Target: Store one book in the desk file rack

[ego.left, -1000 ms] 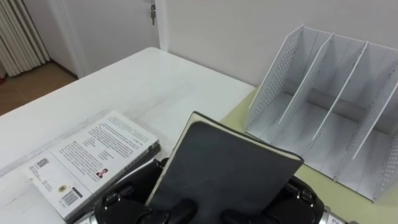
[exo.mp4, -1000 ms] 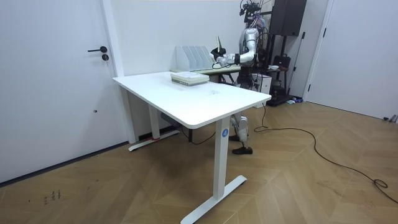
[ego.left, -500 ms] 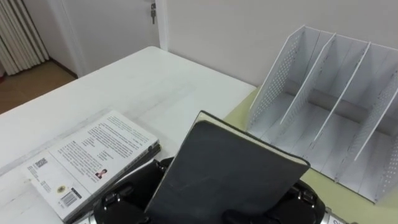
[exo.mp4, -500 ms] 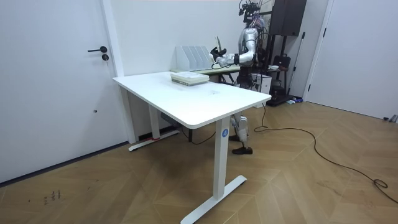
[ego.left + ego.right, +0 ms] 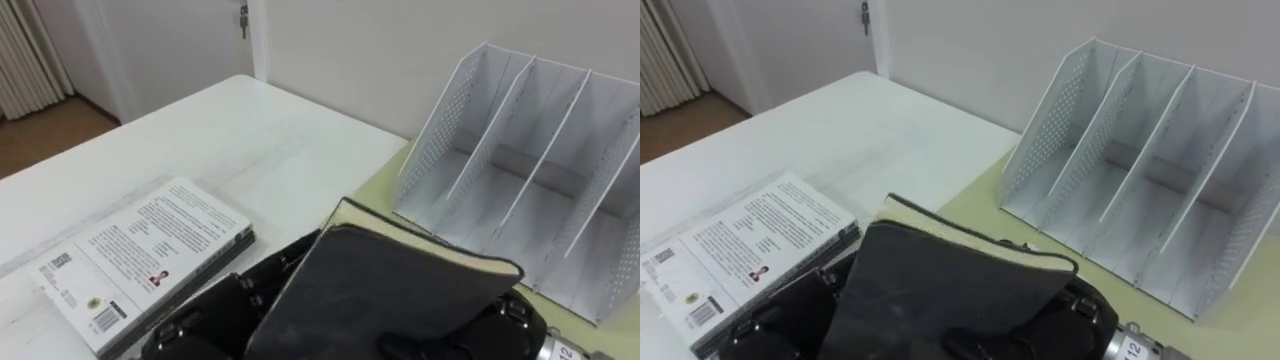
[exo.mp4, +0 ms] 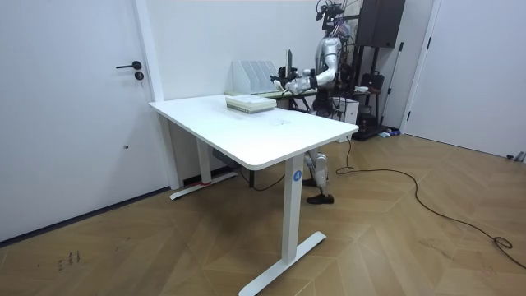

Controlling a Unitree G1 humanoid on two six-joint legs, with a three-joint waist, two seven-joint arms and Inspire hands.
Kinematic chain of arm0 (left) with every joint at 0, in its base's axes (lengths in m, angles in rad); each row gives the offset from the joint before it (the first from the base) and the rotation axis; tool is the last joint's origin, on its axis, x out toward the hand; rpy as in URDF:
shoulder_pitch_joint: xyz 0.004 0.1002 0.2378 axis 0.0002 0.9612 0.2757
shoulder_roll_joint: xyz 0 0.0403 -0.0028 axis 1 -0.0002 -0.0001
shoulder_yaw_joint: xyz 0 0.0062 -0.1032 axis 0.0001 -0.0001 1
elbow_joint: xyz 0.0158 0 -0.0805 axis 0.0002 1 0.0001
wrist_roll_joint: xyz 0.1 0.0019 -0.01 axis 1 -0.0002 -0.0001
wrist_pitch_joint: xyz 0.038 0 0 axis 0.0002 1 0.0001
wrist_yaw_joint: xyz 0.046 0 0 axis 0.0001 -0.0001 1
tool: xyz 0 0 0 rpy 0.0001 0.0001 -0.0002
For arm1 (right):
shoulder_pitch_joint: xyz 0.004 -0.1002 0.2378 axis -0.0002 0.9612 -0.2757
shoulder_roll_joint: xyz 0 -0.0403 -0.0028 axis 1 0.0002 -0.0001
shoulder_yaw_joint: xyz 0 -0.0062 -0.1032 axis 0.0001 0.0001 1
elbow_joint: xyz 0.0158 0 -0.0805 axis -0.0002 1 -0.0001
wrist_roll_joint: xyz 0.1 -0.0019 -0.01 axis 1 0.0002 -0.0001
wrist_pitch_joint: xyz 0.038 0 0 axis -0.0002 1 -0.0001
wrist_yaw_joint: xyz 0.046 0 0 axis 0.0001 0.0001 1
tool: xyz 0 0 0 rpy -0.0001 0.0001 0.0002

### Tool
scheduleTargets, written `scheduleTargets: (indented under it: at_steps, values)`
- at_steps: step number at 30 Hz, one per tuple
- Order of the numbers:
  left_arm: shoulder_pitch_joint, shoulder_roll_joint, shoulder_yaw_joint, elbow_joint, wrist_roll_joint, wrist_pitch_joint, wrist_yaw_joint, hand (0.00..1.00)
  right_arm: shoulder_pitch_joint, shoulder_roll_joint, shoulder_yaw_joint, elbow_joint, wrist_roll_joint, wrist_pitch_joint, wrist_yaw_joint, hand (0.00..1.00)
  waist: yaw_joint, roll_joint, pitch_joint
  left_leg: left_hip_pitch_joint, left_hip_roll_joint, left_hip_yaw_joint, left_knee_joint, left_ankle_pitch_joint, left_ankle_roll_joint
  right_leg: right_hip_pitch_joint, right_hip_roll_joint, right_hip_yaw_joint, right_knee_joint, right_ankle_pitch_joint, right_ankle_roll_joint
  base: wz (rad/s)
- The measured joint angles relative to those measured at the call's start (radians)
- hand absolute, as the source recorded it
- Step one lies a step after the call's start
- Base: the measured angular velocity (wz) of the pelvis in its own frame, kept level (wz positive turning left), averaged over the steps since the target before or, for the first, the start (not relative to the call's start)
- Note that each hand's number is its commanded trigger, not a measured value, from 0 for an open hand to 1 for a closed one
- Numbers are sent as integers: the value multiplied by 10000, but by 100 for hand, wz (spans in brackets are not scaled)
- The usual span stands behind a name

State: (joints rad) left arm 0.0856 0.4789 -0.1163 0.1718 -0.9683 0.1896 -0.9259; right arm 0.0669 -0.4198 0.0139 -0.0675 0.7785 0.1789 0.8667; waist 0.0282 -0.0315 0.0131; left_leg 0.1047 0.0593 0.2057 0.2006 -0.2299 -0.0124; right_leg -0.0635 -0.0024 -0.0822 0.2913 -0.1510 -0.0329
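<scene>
fingers point(image 5: 405, 346) of my right hand point(image 5: 506, 316) curl over the lower edge of the black book point(image 5: 390, 290), pinching its cover. my left hand point(image 5: 200, 318) sits behind the book; i cannot tell its grip. the book is in the air, just short of the white file rack point(image 5: 520, 170). a second ago it leaned more; now it stands more upright. every slot is empty, so the storing is not yet done. a second book point(image 5: 140, 260) lies flat on the white table point(image 5: 230, 130).
</scene>
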Motion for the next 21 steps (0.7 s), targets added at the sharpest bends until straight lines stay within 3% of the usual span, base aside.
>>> scheduleTargets:
  at_steps: [4, 7, 14, 17, 21]
  values:
    - [631, -51, 60, 483, 716, -33, 106, 0, -181, -68, -719, -555, -388, -3, -136, 100, -263, -71, 9, 18, -15, -2, -25, -1, 0, 7, 2, 0, -14, -6, 8, 0]
    - [927, -182, 61, 1471, 1442, -45, 331, 0, -250, -70, -1196, -621, -462, -5, -308, 100, -423, -78, 14, 119, -8, 2, -58, -1, 0, 142, 9, -17, -123, -7, 9, 0]
    - [1528, -1025, -45, 2822, 3219, -287, 1367, 0, -701, -67, -1880, -653, -420, -41, -1385, 100, -847, -83, 16, 327, 21, 120, -132, -1, -1, 329, 54, -19, -196, -8, 8, -2]
    - [1628, -1087, -53, 3544, 3800, -306, 1801, 0, -704, -68, -2167, -653, -425, -48, -1860, 100, -1069, -90, 20, 337, 30, 118, -154, -1, -1, 392, 65, -6, -366, -8, 8, 2]
    - [1638, -1201, -49, 4176, 4531, -493, 2274, 0, -710, -66, -2345, -679, -452, -49, -2512, 100, -1093, -84, 18, 373, 24, 125, -267, -1, -1, 332, 102, 14, -345, -7, 8, -6]
